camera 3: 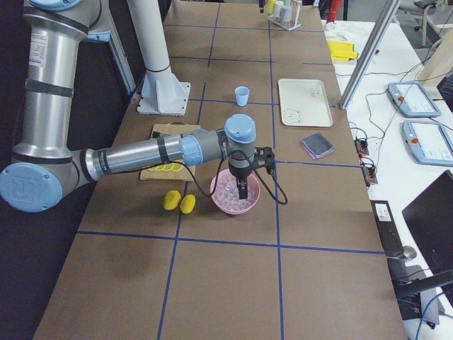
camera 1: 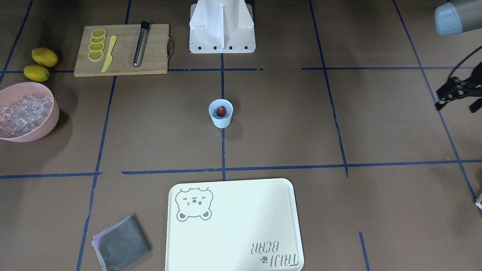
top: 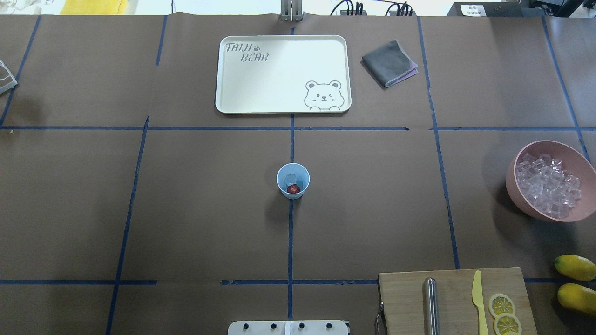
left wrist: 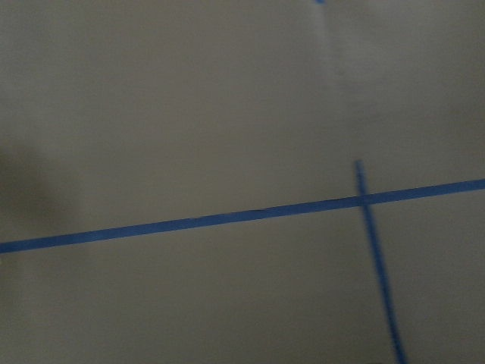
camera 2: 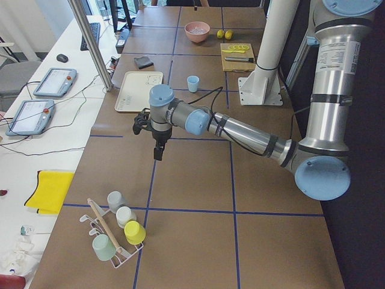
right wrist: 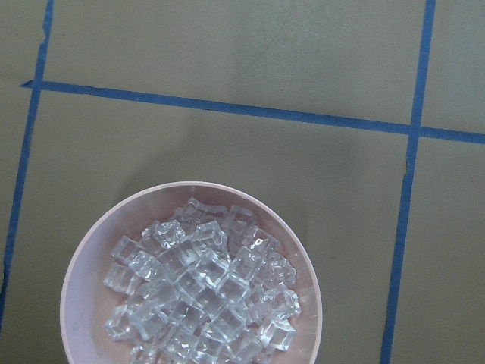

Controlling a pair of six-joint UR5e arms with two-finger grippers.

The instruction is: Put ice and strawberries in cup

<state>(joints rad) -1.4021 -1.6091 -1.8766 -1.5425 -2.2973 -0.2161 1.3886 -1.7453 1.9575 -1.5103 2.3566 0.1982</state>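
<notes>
front-facing view: the pale blue cup (camera 1: 221, 119) stands mid-table on a blue tape line, with the strawberry (camera 1: 221, 111) inside. ice (camera 1: 24, 112) fills the pink bowl (camera 1: 51, 124). the cream tray (camera 1: 233, 226) reads "taiji bear". the left gripper (camera 1: 455, 98) is at the edge, and i cannot tell how its jaws stand.

overhead: a clear ice cube (top: 291, 178) lies beside the strawberry.

right side view: the right gripper (camera 3: 243, 191) hangs over the bowl; it is open.

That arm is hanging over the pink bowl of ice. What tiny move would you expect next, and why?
Probably a short drop straight down, bringing the right claw onto the ice in the pink bowl. The claw hangs right above that heap, and the cup holds the strawberry but seemingly only one cube, so more ice looks likely.
</notes>
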